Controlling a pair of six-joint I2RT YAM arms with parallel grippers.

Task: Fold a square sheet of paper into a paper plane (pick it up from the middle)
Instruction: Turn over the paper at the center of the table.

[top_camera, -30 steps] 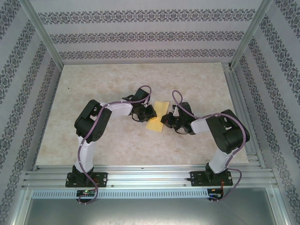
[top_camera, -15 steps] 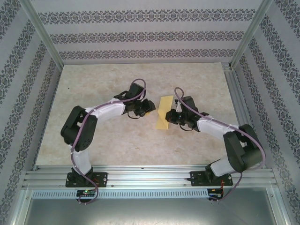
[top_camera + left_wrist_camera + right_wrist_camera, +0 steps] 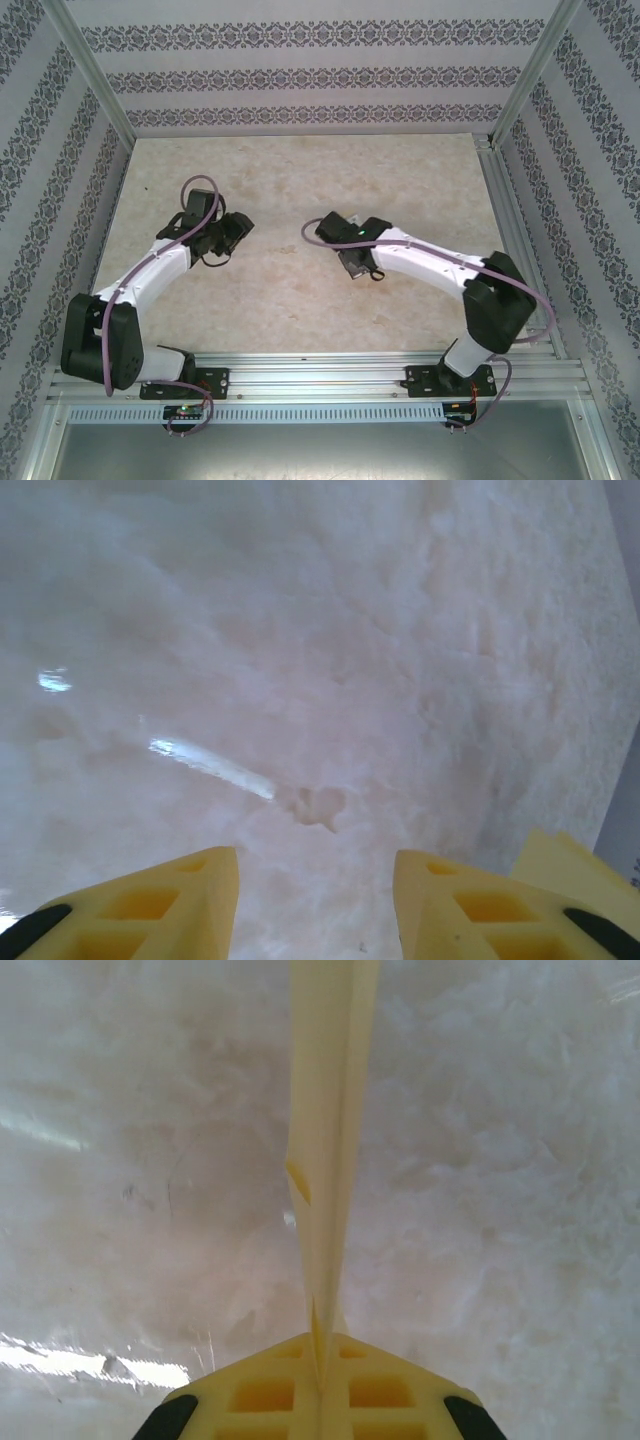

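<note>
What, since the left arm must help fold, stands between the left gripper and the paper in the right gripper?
Nothing visible: only bare table lies between the open left gripper and the right gripper, shut on the folded yellow paper.

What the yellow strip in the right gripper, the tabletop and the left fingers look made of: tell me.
Yellow strip: thin matte paper, probably; folded layers and creases show edge-on in the shut right gripper. Tabletop: glossy marbled beige; streaky glare; stone or laminate, unclear. Left gripper's fingers: moulded yellow plastic, matte, with recessed pockets.
</note>
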